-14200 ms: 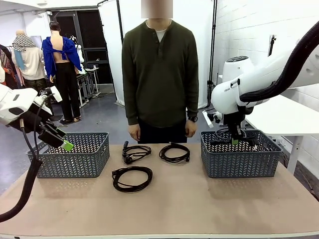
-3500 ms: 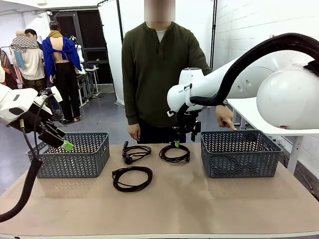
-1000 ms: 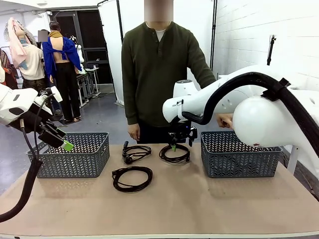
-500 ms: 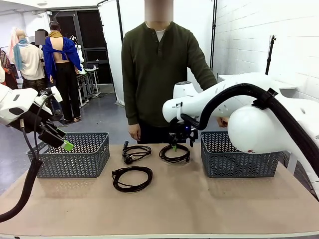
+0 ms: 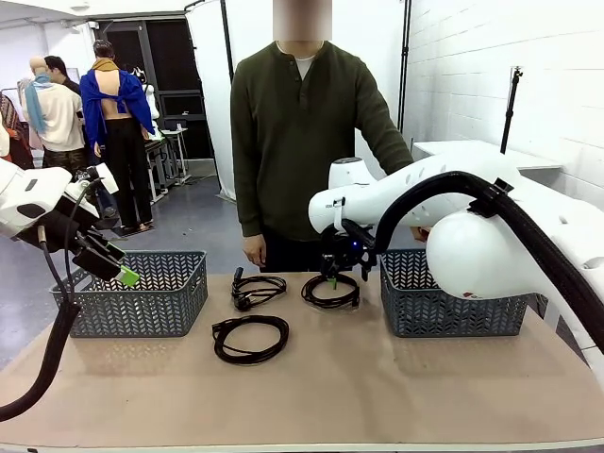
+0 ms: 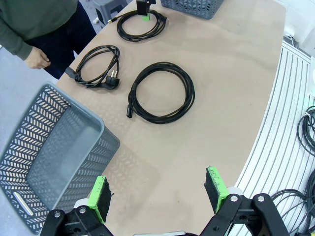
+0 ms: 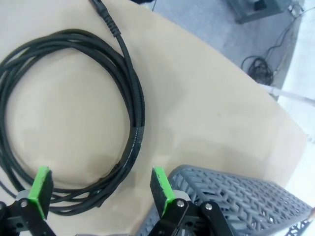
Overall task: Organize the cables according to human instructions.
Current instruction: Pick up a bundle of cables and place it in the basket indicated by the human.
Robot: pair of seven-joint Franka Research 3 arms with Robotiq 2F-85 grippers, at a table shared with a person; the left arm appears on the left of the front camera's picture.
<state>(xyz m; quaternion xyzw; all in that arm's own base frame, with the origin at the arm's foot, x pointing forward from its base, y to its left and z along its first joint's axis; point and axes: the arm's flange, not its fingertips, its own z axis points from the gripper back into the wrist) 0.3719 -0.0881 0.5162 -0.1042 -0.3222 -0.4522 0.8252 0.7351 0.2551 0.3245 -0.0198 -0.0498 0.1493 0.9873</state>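
**R tool spread over far coil; L tool spread by L basket**

The right tool hangs low over the counter, fingers down, jaws spread wide, nothing pinched. The far coil of the cables lies directly under it. In the right wrist view one side of that coil runs up btwn the green pads, nearer one pad, and the rest of the loop spreads past the other. Can't tell if the pads touch the counter. The right basket sits just beside this tool.

The left tool hovers above the outer end of the left basket, jaws spread, empty, well apart from every cable. Ahead of it lies the near coil. Beyond that is the plug coil, w/ the far coil farthest off.

A person stands across the counter. One hand hangs past the plug coil, and the other hand shows behind the right arm, near the right basket.
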